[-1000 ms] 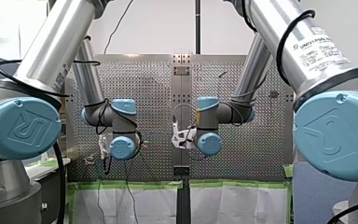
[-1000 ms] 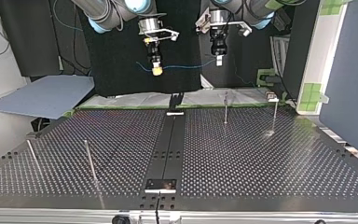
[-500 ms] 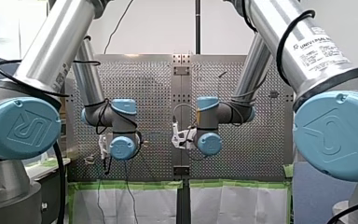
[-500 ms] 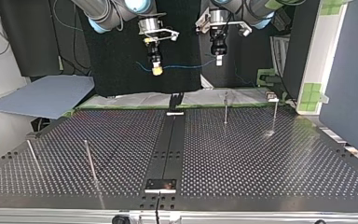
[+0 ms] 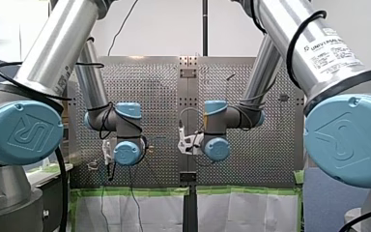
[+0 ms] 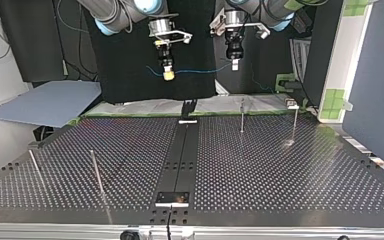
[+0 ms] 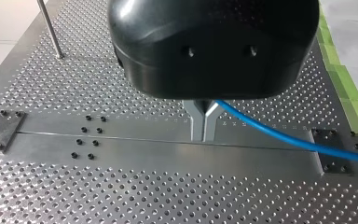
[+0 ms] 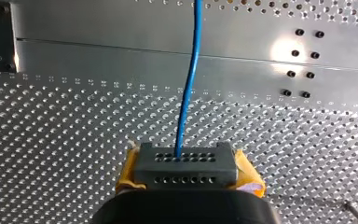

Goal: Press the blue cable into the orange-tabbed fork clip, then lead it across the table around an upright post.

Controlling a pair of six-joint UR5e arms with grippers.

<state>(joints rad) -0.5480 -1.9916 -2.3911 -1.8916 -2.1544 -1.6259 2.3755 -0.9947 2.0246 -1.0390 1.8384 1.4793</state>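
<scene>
In the top view, two upright posts (image 6: 96, 172) are seen standing at the left of the perforated table (image 6: 280, 170). Beyond the table's far edge, well above it, the right gripper (image 6: 168, 75) is closed with its yellow pads on a black block that the blue cable (image 6: 200, 71) runs into. The cable is stretched nearly level through the air to the left gripper (image 6: 234, 64). There it is pinched between the shut metal fingers (image 7: 196, 123). In the left wrist view it is seen running off sideways above the table's central plate (image 7: 121, 144). Two further posts (image 6: 242, 116) are seen at the top view's right, near the far edge.
</scene>
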